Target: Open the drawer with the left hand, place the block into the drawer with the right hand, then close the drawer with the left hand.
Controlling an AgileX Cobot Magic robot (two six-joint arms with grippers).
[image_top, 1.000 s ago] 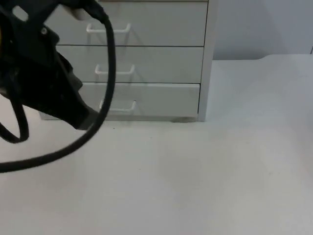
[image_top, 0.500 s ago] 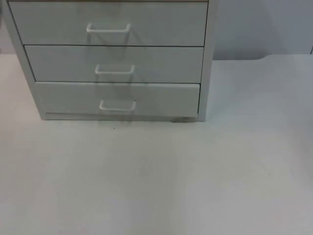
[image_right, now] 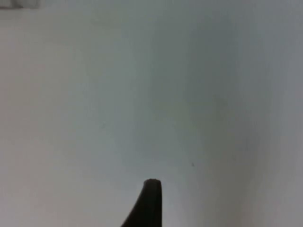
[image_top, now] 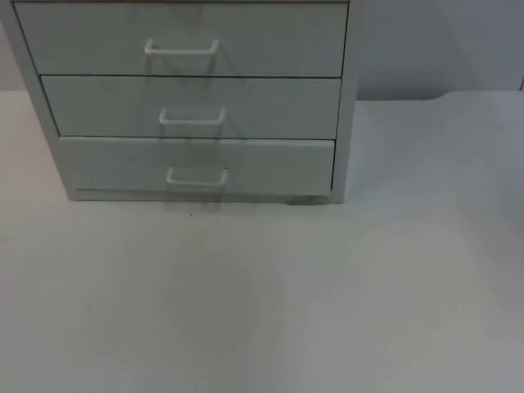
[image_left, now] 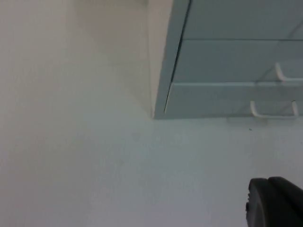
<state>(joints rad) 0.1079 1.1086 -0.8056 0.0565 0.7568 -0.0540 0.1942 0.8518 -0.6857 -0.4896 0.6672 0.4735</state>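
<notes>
A grey cabinet (image_top: 348,98) with three drawers stands at the back of the white table. Each drawer front carries a white handle: top (image_top: 181,47), middle (image_top: 191,116), bottom (image_top: 196,177). All three fronts look shut. In the left wrist view the cabinet's front left corner (image_left: 161,85) and the bottom drawer handle (image_left: 273,111) appear, with my left gripper (image_left: 277,202) back from the cabinet, high over the table to its left. My right gripper (image_right: 149,203) hangs over bare white table, away from the cabinet.
The white table top (image_top: 270,295) stretches in front of the cabinet and to its right. The grey partition wall (image_top: 442,41) closes the back right.
One second ago the left arm covered the cabinet's left side in the top view; it has since pulled out of that view to the left. The drawers have not moved.
</notes>
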